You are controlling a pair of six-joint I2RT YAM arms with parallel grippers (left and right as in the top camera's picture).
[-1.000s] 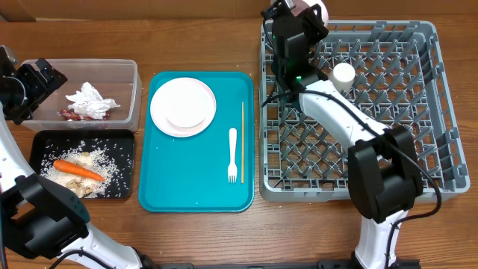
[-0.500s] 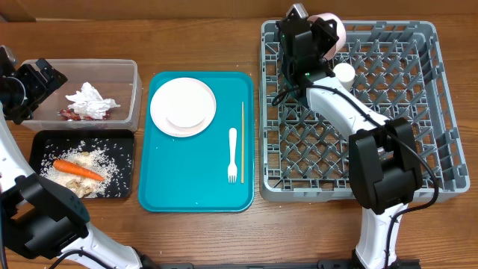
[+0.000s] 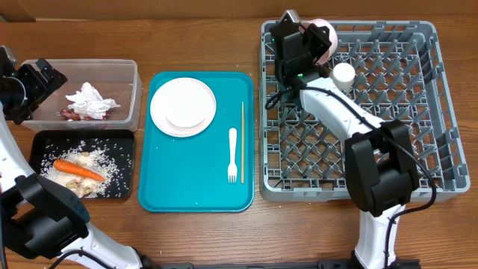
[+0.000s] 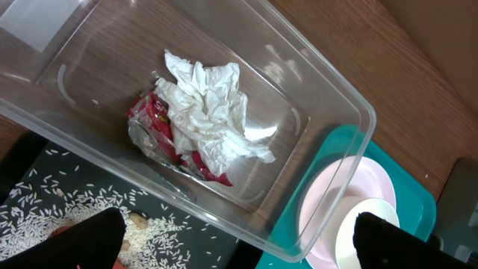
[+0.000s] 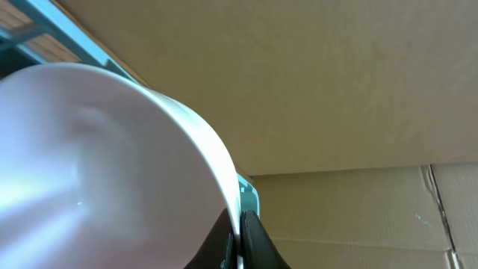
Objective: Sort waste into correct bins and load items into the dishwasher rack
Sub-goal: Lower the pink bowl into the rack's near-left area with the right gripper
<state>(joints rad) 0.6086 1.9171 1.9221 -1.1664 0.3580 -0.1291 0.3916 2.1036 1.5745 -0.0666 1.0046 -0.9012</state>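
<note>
Though the right gripper (image 3: 310,41) hides most of the small pink plate (image 3: 326,28), it's clamped on the rim, plate tipped up at the far-left corner of the rack (image 3: 445,112). Left gripper (image 3: 36,84): jaws apart, by clear tub (image 3: 89,63).

A big teal tray (image 3: 196,173) lies flat on the brown wooden surface (image 3: 209,45). It has round corners. Behind the surface stands a plain brown cardboard wall (image 5: 336,90).
</note>
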